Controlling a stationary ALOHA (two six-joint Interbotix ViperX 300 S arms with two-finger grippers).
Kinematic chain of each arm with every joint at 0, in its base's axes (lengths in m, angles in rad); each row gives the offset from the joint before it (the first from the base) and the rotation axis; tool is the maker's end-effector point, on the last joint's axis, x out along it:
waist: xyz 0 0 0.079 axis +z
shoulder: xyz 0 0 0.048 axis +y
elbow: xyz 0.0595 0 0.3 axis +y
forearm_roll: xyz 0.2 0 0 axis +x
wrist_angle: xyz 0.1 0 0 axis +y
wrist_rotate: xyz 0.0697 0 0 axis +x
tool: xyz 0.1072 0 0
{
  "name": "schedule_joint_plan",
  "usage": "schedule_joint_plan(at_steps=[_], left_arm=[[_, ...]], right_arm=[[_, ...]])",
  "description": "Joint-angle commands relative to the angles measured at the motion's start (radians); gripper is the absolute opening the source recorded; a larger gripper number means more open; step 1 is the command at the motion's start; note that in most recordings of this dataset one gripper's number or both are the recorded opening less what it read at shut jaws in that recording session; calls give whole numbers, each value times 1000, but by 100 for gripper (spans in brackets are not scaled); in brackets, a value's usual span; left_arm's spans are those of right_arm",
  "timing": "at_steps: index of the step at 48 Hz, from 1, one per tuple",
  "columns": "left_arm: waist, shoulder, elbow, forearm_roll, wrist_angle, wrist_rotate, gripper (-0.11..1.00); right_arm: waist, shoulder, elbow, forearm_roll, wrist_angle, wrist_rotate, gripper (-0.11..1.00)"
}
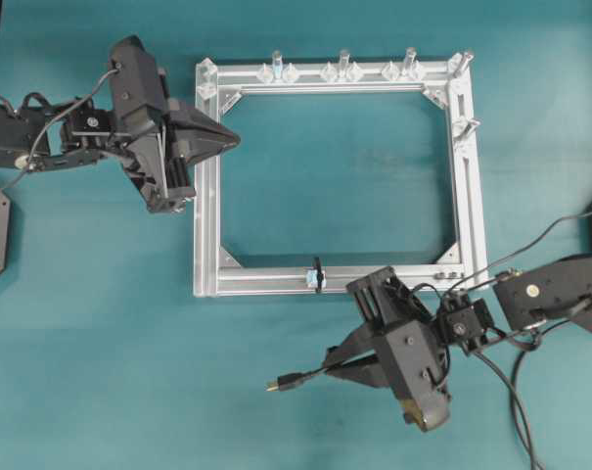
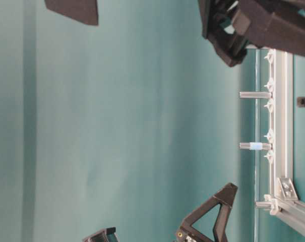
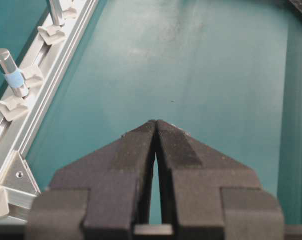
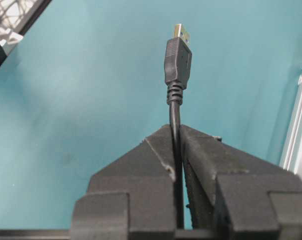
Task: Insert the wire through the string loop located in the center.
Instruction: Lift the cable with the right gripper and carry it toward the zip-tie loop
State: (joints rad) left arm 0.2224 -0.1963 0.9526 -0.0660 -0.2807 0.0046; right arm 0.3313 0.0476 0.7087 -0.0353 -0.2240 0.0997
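Note:
My right gripper [image 1: 327,361] [image 4: 175,131] is shut on the wire, a thin black cable. Its small black plug [image 1: 281,383] [image 4: 178,61] with a pale metal tip sticks out past the fingertips, pointing left. The plug hangs over the teal table just in front of the silver frame's near bar. The string loop [image 1: 317,275], a tiny black cord with a pale bit, stands on the middle of that near bar, up and right of the plug. Over the frame's left bar near the far left corner, my left gripper [image 1: 234,140] [image 3: 155,122] is shut and holds nothing.
The square silver frame [image 1: 467,196] [image 3: 38,95] lies flat on the teal table. Upright pegs [image 1: 343,65] line its far bar and right bar, and one peg [image 3: 10,74] carries a blue band. Black cables [image 1: 519,401] trail off at the bottom right.

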Motion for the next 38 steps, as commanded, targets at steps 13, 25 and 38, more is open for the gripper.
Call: schedule_joint_plan(at_steps=[13,25,38], left_arm=[[-3,-20,-14,3,-5,-5,0],[-3,-20,-11,3,-5,-5,0],[-3,-20,-14,3,-5,-5,0]], right_arm=[[0,-149,118,160,9,2,8],[-55,-229,235,207,20,3,8],[-169,-273,285,207,52,2,8]])
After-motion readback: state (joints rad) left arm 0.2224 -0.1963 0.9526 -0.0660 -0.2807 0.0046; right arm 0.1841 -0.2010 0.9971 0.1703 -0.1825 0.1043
